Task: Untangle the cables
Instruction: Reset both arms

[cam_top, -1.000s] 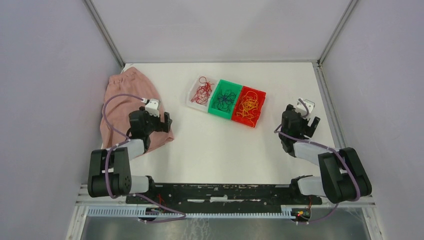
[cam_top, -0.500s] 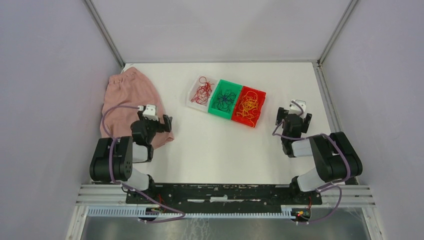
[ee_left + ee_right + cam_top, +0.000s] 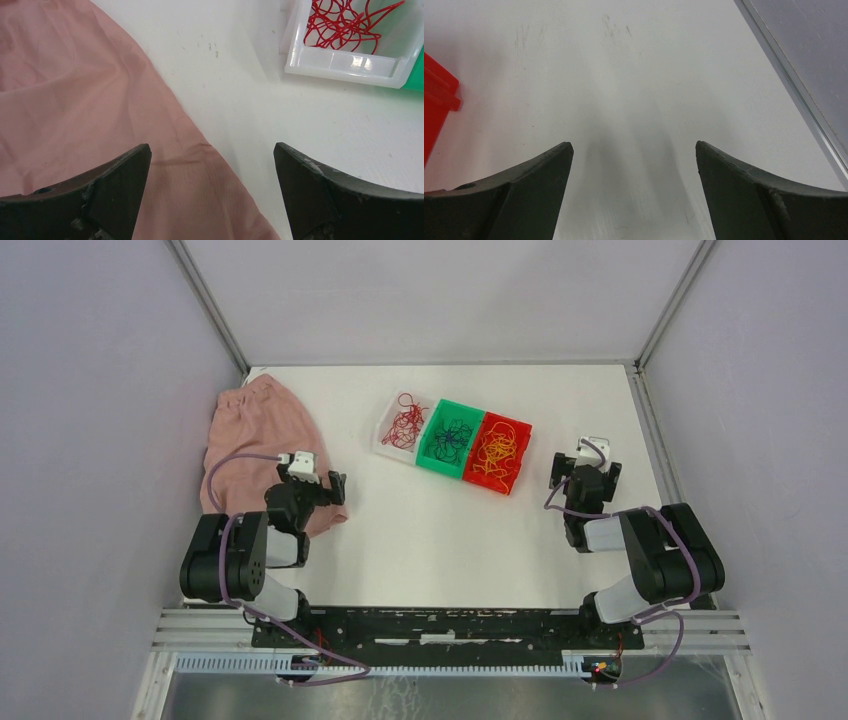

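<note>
The cables lie sorted in three bins at the table's middle back. Red cables fill a clear white bin, dark cables a green bin, and yellow-orange cables a red bin. My left gripper hangs open over the edge of a pink cloth, well left of the bins. In the left wrist view the left gripper holds nothing, with the red cables far ahead to the right. My right gripper is open and empty, right of the red bin.
The pink cloth covers the table's left side under my left gripper. A metal frame rail runs along the table's right edge, close to my right gripper. Grey walls enclose the table on three sides.
Both arms have turned their grippers a little. The left gripper stayed nearly in place, and the right gripper slid a little left and away. Both stayed open.
</note>
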Action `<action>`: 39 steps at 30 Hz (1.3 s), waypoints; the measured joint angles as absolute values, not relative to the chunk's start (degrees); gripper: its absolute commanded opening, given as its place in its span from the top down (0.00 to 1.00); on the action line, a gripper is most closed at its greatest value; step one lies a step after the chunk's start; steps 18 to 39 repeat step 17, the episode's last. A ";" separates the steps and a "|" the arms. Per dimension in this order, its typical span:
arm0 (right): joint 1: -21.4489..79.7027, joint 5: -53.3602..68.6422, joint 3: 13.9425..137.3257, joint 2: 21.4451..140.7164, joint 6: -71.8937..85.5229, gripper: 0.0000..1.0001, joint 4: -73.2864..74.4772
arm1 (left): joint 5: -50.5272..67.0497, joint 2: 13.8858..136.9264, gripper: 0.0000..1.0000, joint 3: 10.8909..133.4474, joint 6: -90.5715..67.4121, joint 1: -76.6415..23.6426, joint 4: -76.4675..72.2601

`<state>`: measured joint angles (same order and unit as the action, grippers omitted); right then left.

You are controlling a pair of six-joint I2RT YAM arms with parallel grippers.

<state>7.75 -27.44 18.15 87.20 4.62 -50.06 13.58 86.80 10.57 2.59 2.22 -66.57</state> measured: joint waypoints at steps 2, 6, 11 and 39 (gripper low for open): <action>7.75 -27.42 18.15 87.20 4.62 0.01 -50.06 | 13.58 86.80 0.01 10.57 2.59 2.22 -66.57; 7.75 -27.33 18.15 87.20 4.62 0.01 -50.06 | 13.56 86.80 0.01 10.57 2.59 2.22 -66.57; 7.75 -27.16 18.15 87.20 4.62 0.01 -50.06 | 13.56 86.80 0.01 10.57 2.59 2.22 -66.57; 7.75 -27.09 18.15 87.20 4.62 0.01 -50.06 | 13.56 86.80 0.01 10.59 2.59 2.22 -66.54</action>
